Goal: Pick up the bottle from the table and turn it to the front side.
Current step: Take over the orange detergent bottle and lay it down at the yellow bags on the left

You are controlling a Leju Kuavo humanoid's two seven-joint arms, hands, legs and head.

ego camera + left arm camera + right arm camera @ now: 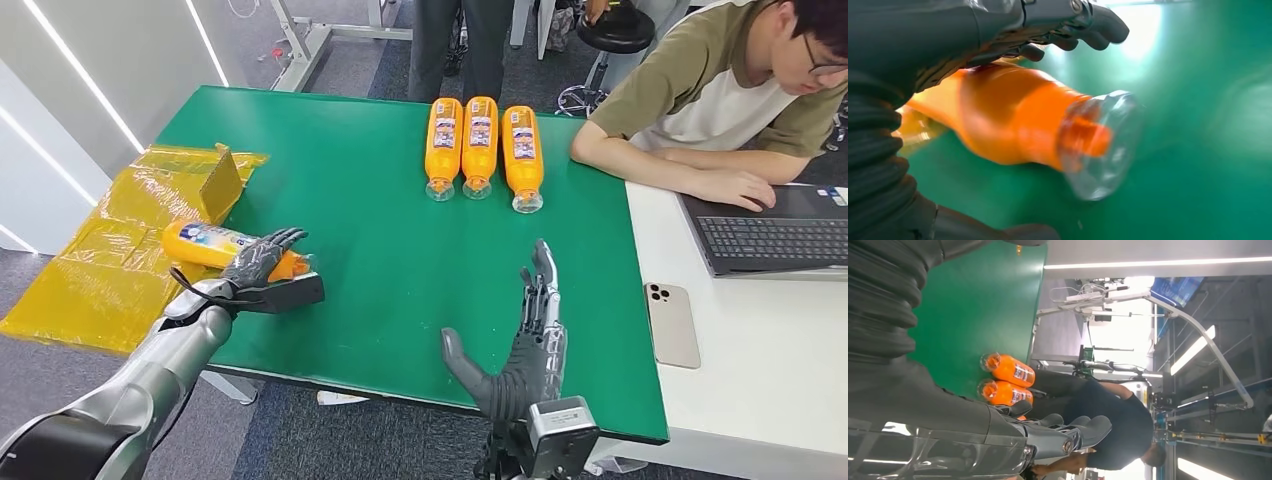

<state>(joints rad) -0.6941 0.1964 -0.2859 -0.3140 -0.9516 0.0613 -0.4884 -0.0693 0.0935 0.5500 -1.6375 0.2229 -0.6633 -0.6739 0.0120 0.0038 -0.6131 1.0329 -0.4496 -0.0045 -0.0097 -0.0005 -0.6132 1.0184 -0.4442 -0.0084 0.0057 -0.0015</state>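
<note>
- Around the green table (380, 200), a person in an olive shirt (720, 90) leans on the far right corner, at about 2 o'clock from the table's middle, one hand resting near a laptop (780, 235) on the adjoining white desk.
- A phone (672, 323) lies face down on that white desk at about 4 o'clock, just past the green edge.
- A yellow plastic sheet (100, 260) with a cardboard flap (222, 183) covers the table's left end at 9 o'clock.
- Another person's dark trouser legs (460, 40) stand behind the table at 12 o'clock.
- Counted: four orange bottles in all. Three bottles (480, 145) lie side by side in a row at 12 o'clock, touching or nearly so, with their clear caps pointing toward the robot.
- The fourth bottle (205, 245) lies at 9 o'clock where the yellow sheet meets the green top, under the left hand.
- The left hand (262, 260) reaches in from 7 o'clock, palm down, fingers open over the bottle's orange neck end and not gripping it; the left wrist view shows its clear cap (1103, 145) sticking out past the fingers (1088, 25).
- The right hand (525, 345) stands at 5 o'clock near the front edge, fingers straight and together, thumb spread wide, holding nothing.
</note>
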